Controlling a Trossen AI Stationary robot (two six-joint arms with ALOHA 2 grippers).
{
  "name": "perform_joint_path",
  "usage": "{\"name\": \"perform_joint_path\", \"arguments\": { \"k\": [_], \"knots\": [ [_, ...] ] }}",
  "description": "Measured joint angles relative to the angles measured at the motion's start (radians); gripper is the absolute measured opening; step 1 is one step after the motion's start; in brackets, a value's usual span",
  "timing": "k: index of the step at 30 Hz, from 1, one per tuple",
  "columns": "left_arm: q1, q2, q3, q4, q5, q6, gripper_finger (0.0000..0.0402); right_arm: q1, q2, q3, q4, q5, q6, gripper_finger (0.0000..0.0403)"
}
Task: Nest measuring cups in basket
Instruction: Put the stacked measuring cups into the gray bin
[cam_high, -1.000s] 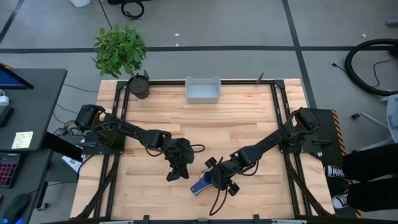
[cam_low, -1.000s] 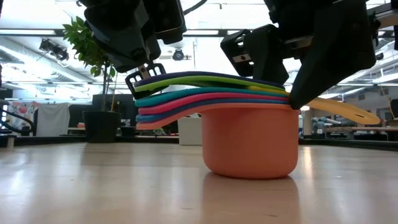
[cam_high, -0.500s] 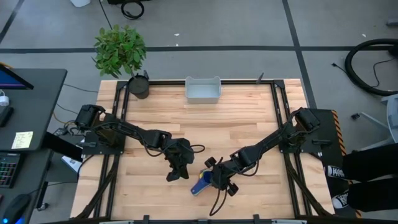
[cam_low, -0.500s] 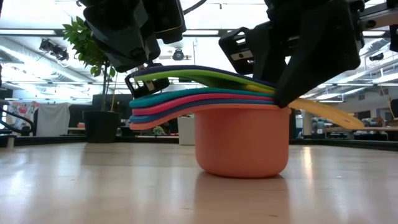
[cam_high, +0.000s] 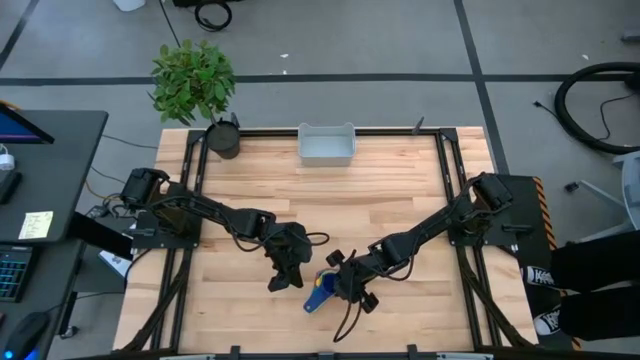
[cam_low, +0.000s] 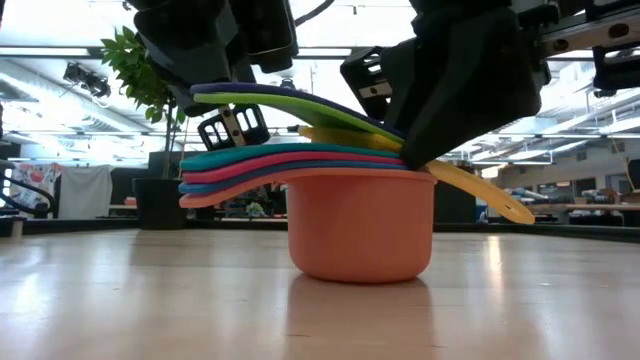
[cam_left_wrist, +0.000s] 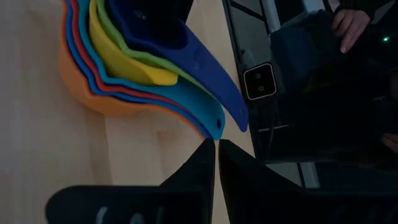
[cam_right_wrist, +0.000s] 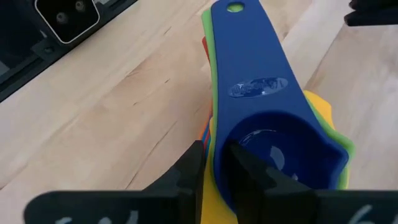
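Here one stack of measuring cups (cam_low: 330, 195), one basket (cam_high: 326, 144).

A stack of bright plastic measuring cups (cam_low: 360, 225) sits upright on the wooden table near its front edge. The big orange cup is at the bottom. Red, light blue, yellow and green cups sit inside it, with a dark blue one (cam_right_wrist: 267, 106) on top. The small pale plastic basket (cam_high: 326, 145) rests well apart, at the table's far edge.

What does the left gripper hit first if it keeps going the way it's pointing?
Probably the handle ends of the stacked measuring cups, right ahead of the shut left gripper. Depth is unclear; it could pass beside them.
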Motion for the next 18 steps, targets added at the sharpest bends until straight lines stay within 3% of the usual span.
{"name": "perform_joint_path", "arguments": {
  "k": [10,18],
  "knots": [
    [-0.024,0.000,0.000,-0.064,0.008,-0.049,0.0029,-0.014,0.000,0.000,0.001,-0.033,0.000,0.0064],
    [-0.022,0.000,0.000,-0.150,0.030,-0.090,0.0087,-0.026,0.000,0.000,0.002,-0.054,-0.035,0.0064]
  ]
}}
